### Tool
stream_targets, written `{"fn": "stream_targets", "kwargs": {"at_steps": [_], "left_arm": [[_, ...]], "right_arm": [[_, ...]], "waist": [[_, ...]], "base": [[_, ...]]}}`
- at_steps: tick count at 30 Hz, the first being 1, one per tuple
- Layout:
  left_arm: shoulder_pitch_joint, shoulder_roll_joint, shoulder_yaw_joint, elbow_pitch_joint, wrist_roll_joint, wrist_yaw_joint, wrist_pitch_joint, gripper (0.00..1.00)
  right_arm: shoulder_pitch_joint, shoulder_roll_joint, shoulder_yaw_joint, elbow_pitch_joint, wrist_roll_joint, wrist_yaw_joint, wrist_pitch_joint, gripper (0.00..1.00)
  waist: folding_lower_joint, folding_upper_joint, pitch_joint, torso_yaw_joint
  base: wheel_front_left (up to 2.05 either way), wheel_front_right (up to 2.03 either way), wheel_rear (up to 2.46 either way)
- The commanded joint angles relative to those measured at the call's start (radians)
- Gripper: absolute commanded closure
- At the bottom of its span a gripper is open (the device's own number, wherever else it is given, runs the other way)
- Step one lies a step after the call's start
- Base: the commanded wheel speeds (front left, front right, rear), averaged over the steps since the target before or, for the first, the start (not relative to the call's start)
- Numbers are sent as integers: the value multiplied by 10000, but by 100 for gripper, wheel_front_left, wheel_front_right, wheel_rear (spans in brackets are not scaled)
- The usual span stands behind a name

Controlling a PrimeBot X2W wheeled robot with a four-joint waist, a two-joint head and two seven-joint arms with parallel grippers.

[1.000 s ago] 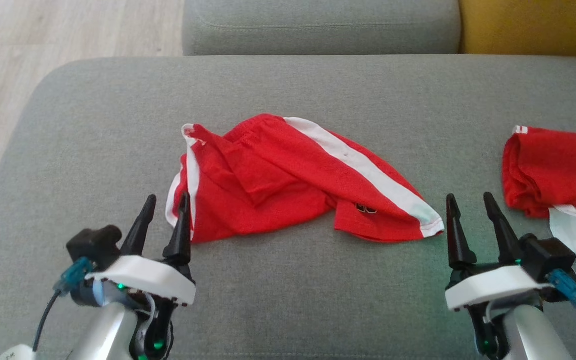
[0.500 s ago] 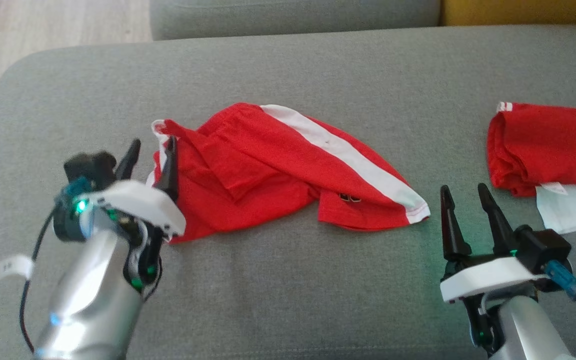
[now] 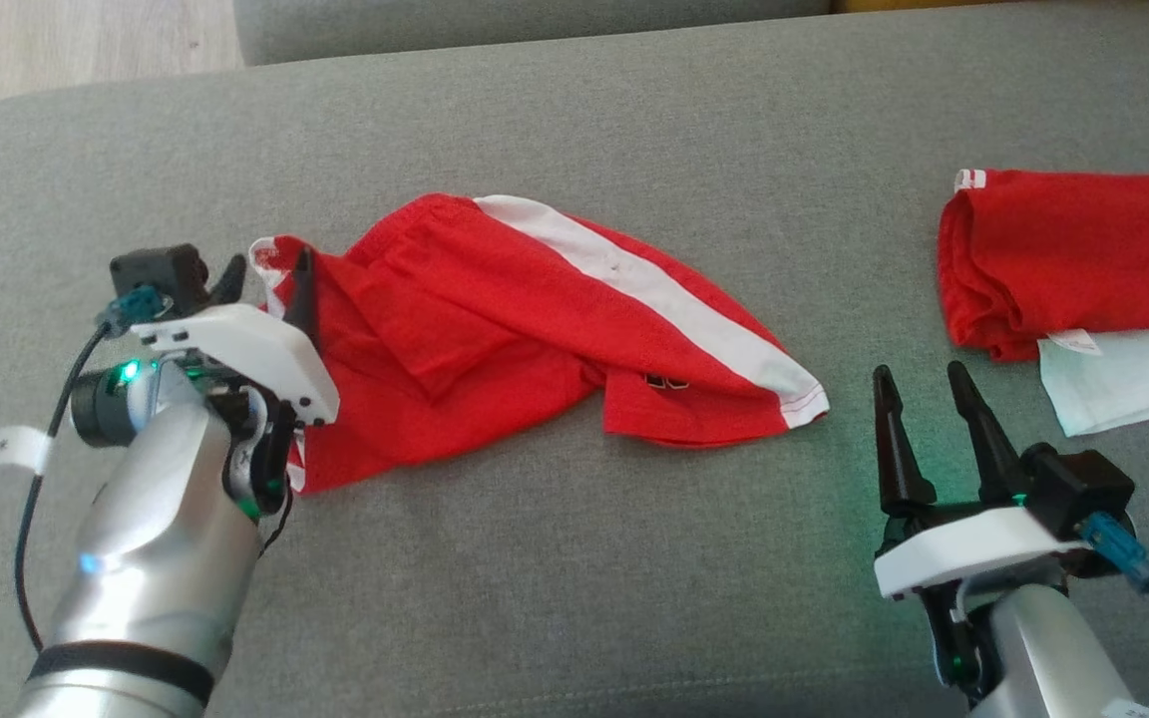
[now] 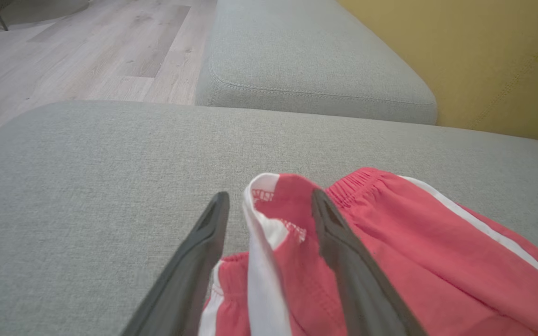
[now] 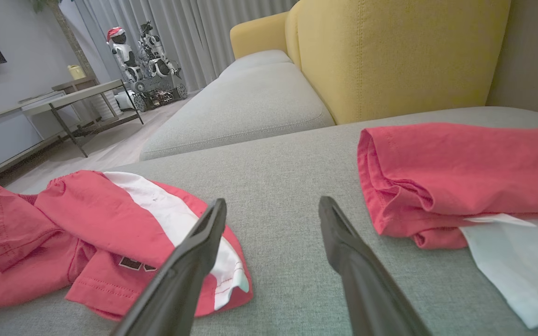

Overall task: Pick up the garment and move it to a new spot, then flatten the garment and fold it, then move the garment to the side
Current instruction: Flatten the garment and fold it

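Compared with a second ago, the left hand [image 3: 270, 264] is further forward along the garment's left edge, from the near corner up to the far one. The head camera has also swung, so the shift of the whole scene is not the cloth's doing. The garment [image 3: 495, 329], red shorts with a white side stripe, lies crumpled in the middle of the grey sofa cushion [image 3: 574, 558]. Its left end is pushed up into a white-edged fold. In the left wrist view that fold stands between the two dark fingers, which are spread apart and grip nothing yet. The right hand [image 3: 918, 371] is also spread and empty, near the striped right hem but not touching it. The step in hand looks like the first pick-up. To do it well, the left hand should sink a little so the fold sits deep between the fingers before they come together, taking cloth alone and not cushion fabric. A shallow pinch on the hem would likely slip. The lift should stay clear of the folded red garment [image 3: 1063, 259] and white cloth [image 3: 1123, 384] on the right.
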Motion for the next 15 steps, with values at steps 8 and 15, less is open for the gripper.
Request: {"fn": "stream_targets", "kwargs": {"at_steps": [8, 15], "left_arm": [[-704, 106, -313, -180, 328, -550, -464, 100], [-551, -449, -1278, -1620, 856, -656, -374, 100]], "right_arm": [[-418, -30, 125, -155, 80, -7, -134, 0], [-363, -30, -27, -84, 65, -7, -142, 0]], "waist": [[0, 0, -165, 51], [0, 0, -501, 236]], "base": [[0, 0, 0], [0, 0, 0]]}}
